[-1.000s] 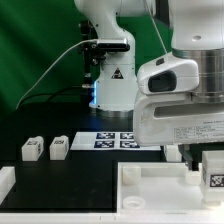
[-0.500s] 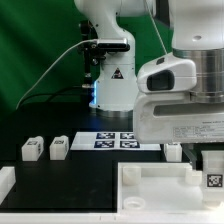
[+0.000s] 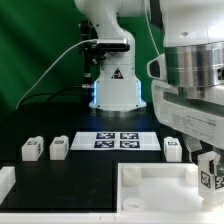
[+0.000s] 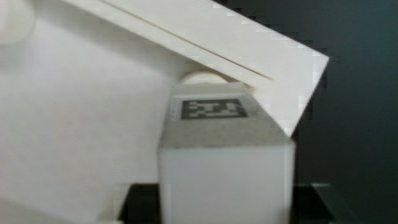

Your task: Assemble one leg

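Note:
My gripper (image 3: 208,172) is shut on a leg (image 3: 209,180), a small white block with a black-and-white tag, and holds it upright over the near right corner of the large white panel (image 3: 150,190). In the wrist view the leg (image 4: 222,150) sits between my dark fingers (image 4: 150,200), its far end at the panel's (image 4: 89,120) corner; whether it touches is hidden. Two more legs (image 3: 32,149) (image 3: 58,148) lie on the table at the exterior view's left. A third (image 3: 173,149) lies beside my gripper.
The marker board (image 3: 120,140) lies in front of the arm's base (image 3: 113,85). A white bracket (image 3: 5,183) sits at the exterior view's left edge. A green backdrop stands behind.
My wrist and hand have turned, still holding the leg. The leg stays over the panel's right corner. The loose legs have not moved.

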Controlling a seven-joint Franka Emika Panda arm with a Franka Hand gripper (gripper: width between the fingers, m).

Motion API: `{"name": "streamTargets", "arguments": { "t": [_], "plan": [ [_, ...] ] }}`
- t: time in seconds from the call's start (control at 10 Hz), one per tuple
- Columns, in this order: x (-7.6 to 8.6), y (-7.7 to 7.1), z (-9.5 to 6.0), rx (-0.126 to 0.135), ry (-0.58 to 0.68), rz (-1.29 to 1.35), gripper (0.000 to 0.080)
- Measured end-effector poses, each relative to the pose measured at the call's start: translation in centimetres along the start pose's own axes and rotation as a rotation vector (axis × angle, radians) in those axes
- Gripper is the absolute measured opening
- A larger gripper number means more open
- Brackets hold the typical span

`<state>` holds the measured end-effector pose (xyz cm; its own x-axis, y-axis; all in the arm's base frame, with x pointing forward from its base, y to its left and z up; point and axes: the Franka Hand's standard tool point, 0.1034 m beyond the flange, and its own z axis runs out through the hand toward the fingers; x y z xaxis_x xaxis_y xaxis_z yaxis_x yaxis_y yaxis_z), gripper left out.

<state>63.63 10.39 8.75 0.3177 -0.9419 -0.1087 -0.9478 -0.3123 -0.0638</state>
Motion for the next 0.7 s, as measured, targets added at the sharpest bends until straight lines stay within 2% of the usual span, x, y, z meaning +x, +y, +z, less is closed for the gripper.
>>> {"name": "streamTargets", "arguments": {
  "t": [0.2,0.3,0.4,0.5,0.6,0.7],
  "plan": [
    [0.02,0.16,0.04,-0.001,-0.003,0.245,0.0294],
    [-0.07,0.33,0.08,0.017,-0.008,0.441,0.0294],
    [-0.62,0.62,0.15,0.078,-0.016,0.68,0.0294],
    [-0.77,0.88,0.09,0.084,-0.01,0.61,0.0294],
    [-0.84,0.85,0.21,0.084,-0.015,0.619,0.0377],
    [-0.93,0.85,0.25,0.084,-0.017,0.615,0.0524]
  ]
}}
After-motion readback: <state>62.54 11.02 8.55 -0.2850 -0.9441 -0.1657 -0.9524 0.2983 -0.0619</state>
